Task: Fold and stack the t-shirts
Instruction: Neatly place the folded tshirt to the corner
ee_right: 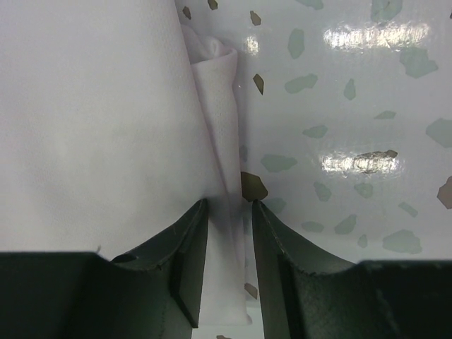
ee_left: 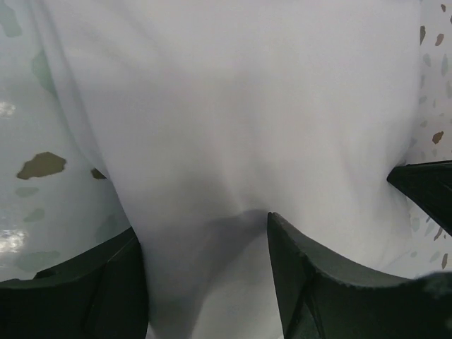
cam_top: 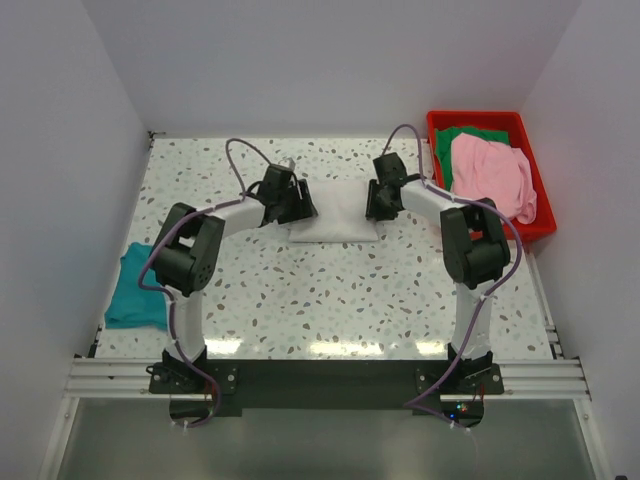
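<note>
Two sets of fingers are on the off-white t-shirt (cam_top: 335, 218), which lies folded on the surface (cam_top: 330, 300) well left of the red bin (cam_top: 476, 116). My right fingers (ee_right: 185, 268) are clenched on its rolled edge, the end nearer the bin. My left fingers (ee_left: 304, 275) stand parted astride the far end. I judge it light and limp, so I grip doubled edges, not single layers.

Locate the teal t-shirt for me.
In the top external view, the teal t-shirt lies folded at the table's left edge, just left of the left arm.
</note>
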